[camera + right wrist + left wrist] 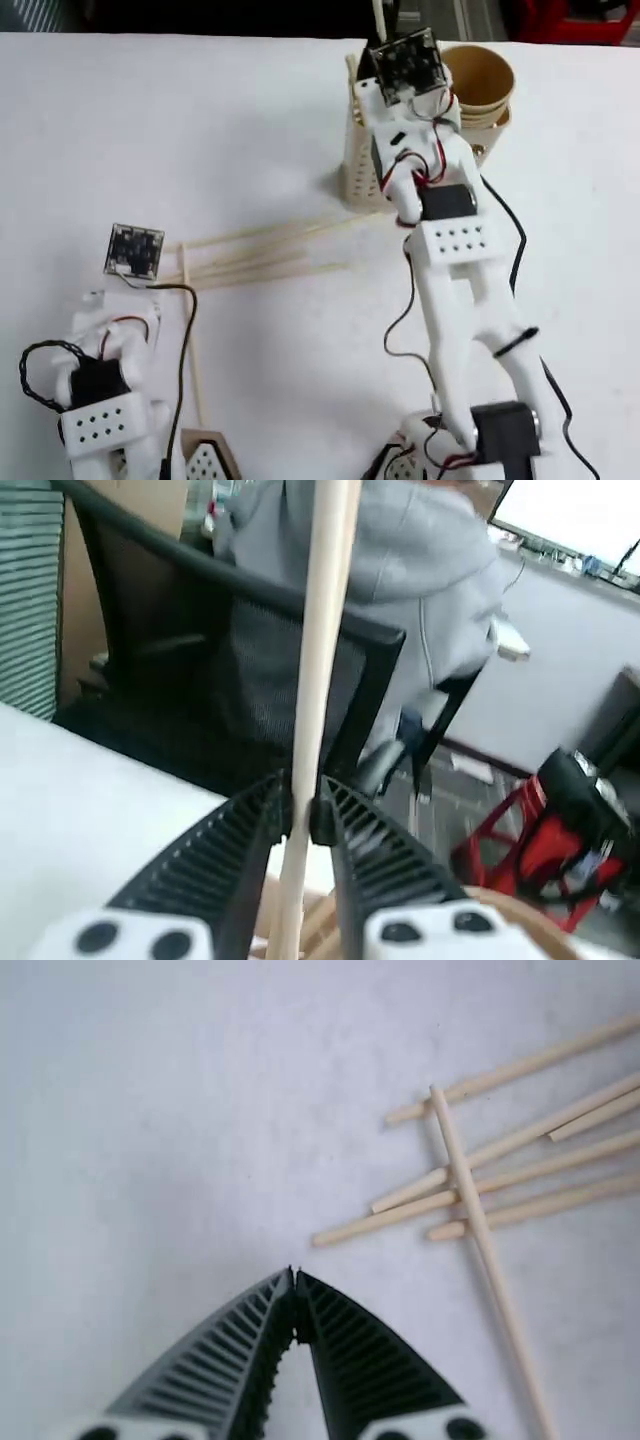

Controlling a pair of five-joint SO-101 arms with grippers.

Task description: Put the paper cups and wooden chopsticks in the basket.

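**Wooden chopstick (322, 630) held above the basket (362, 165)**

The stick is clamped upright in the right hand (305, 820), which is poised over the basket. The paper cups (482, 80) are stacked against the basket; whether they sit inside cannot be told. More chopsticks (260, 255) lie loose on the surface (200, 120), apart from the basket, near the left hand (295, 1278), which is pressed closed on nothing. Dropping-in is judged under way: the stick should be lowered into the basket, then released.

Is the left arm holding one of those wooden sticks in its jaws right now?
No, its jaws are shut on nothing, and the chopsticks lie on the table apart from them.
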